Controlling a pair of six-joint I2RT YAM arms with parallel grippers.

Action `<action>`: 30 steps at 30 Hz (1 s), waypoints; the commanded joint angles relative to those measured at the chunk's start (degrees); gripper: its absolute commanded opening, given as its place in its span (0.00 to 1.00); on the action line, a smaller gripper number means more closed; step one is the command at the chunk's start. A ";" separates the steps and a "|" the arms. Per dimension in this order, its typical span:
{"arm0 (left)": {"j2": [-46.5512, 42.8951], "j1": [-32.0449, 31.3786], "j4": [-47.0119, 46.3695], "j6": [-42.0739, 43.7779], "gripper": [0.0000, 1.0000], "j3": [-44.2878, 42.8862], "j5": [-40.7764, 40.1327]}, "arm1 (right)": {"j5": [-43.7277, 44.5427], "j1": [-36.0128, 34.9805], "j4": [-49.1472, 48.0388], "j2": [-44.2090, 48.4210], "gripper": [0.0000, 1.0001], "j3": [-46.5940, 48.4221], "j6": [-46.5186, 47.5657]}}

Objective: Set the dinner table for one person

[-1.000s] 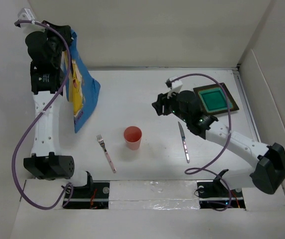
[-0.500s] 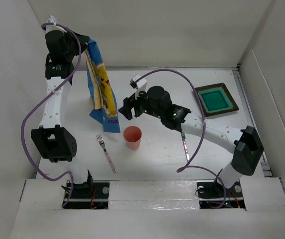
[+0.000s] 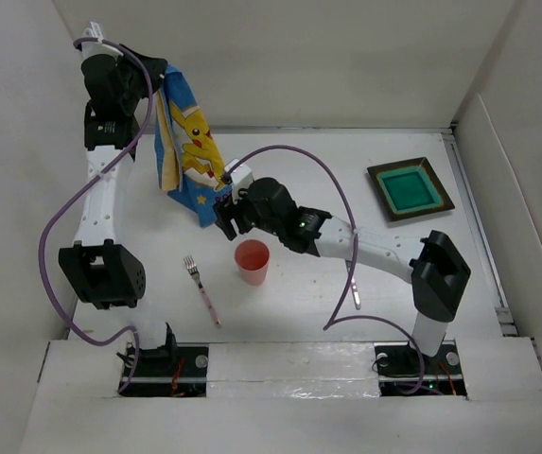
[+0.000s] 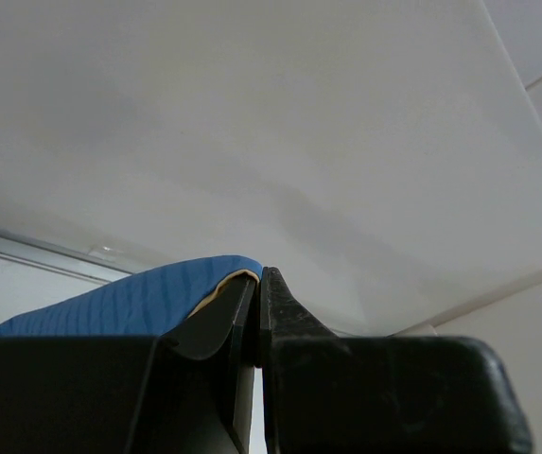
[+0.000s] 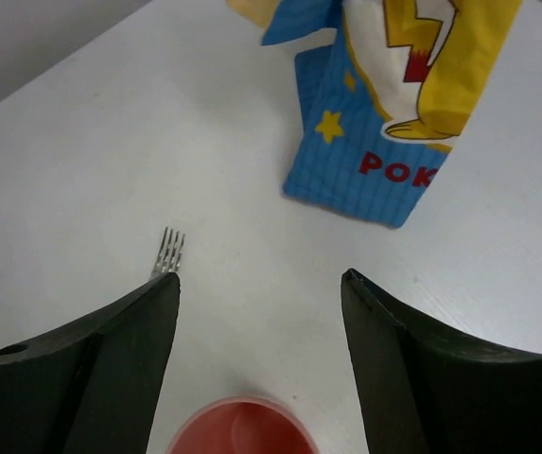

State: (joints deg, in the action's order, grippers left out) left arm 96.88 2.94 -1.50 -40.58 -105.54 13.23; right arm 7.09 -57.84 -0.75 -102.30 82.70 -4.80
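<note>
The limp, light Pikachu-print cloth (image 3: 187,142) (pinched in the closed left gripper (image 4: 259,284)) is best taken at its corner beyond the red cup (image 3: 252,261) by the wide-open, empty right gripper (image 5: 261,284).

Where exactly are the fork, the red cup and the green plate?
Fork (image 3: 203,296): top view, middle of its pink handle.
Red cup (image 3: 253,257): top view, inside its open mouth.
Green plate (image 3: 410,188): top view, its green centre.
</note>
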 commanded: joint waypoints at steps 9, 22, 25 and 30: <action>-5.39 -0.22 -7.20 1.29 0.00 1.12 0.56 | -47.78 23.13 -10.06 -9.21 0.74 6.51 2.78; -3.54 0.31 -9.57 -0.38 0.00 1.91 3.38 | -60.87 25.50 -6.61 -27.68 0.81 20.31 -0.10; -3.54 0.31 -10.01 -0.38 0.00 2.44 3.64 | -62.29 25.50 -6.11 -31.64 0.82 24.17 -1.53; -3.28 0.31 -9.93 -0.38 0.00 2.35 3.90 | -58.43 24.45 -6.45 -35.24 0.83 27.34 -2.05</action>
State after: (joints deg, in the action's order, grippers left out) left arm 95.77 3.05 -6.17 -40.82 -103.09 16.08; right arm -51.31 -32.91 -3.33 -137.21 106.37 -5.41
